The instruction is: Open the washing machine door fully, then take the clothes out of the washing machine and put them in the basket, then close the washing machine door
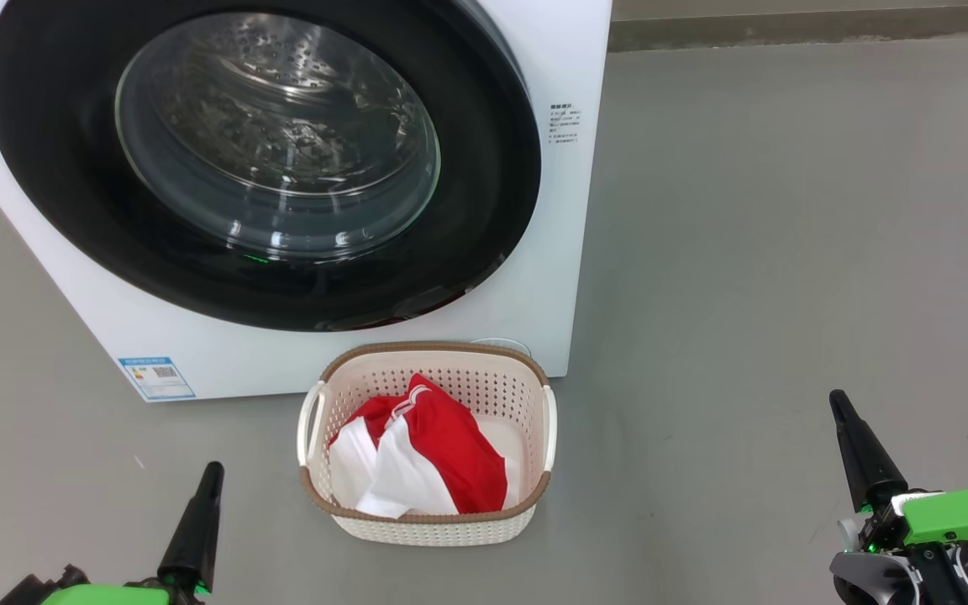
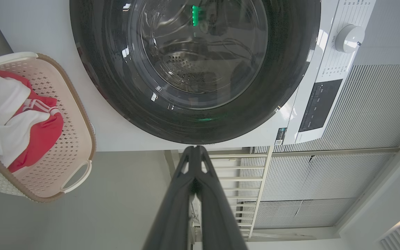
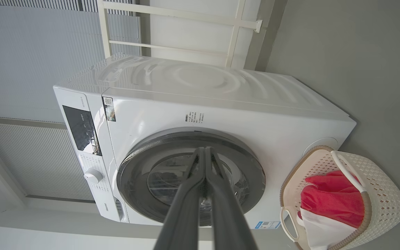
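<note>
Clothes (image 1: 429, 454), red and white, are lying heaped in the basket (image 1: 429, 531), which is sitting on the floor just in front of the washing machine (image 1: 240, 357), below the washing machine door (image 1: 274, 143). That door is looking closed against the white front, and through its glass I am seeing only bare steel drum, so to my eye the job is looking about finished. The left gripper (image 1: 212, 472) and right gripper (image 1: 839, 402) are hovering low on either side, well apart from the basket, each with its dark fingers pressed together and holding nothing. What is worrying me is the latch: I cannot tell whether it is caught, and a door merely resting there could be swinging out again. An arm sweeping inward could also be tipping the light basket.
</note>
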